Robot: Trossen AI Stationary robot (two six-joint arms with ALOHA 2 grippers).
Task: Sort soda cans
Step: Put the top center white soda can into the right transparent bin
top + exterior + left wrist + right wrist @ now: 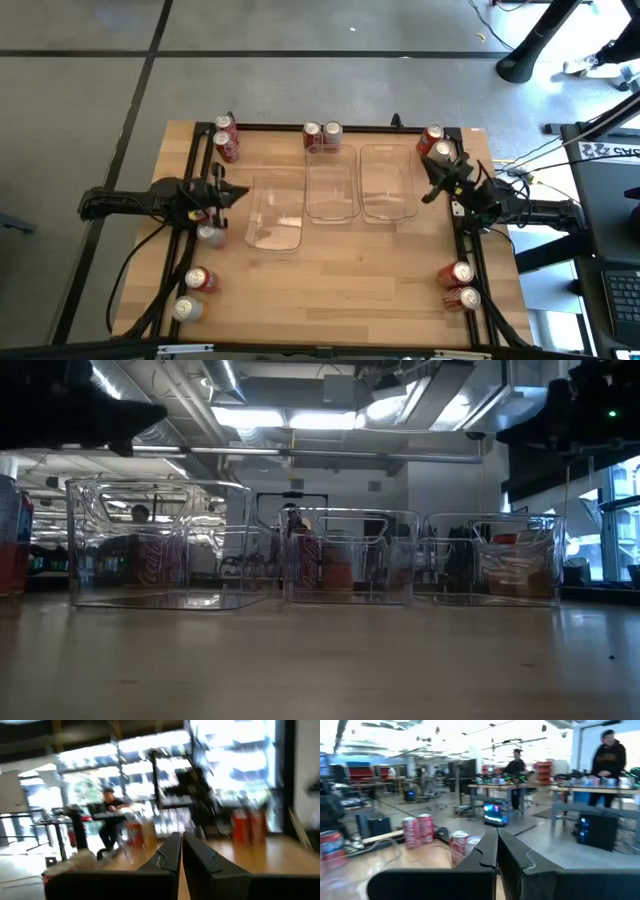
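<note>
Left gripper (240,193): fingers closed, empty, near the tabletop's left edge.
Nearest can (211,234): just beside it, toward the front edge.
Right gripper (428,192): closed, empty, near the right edge.
Red can (431,137) and gold can (442,152): back right corner, near it.
Other soda cans (322,135): along the edges.

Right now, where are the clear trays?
High view: three clear trays sit in a row mid-table, between the left end effector and right end effector.
</note>
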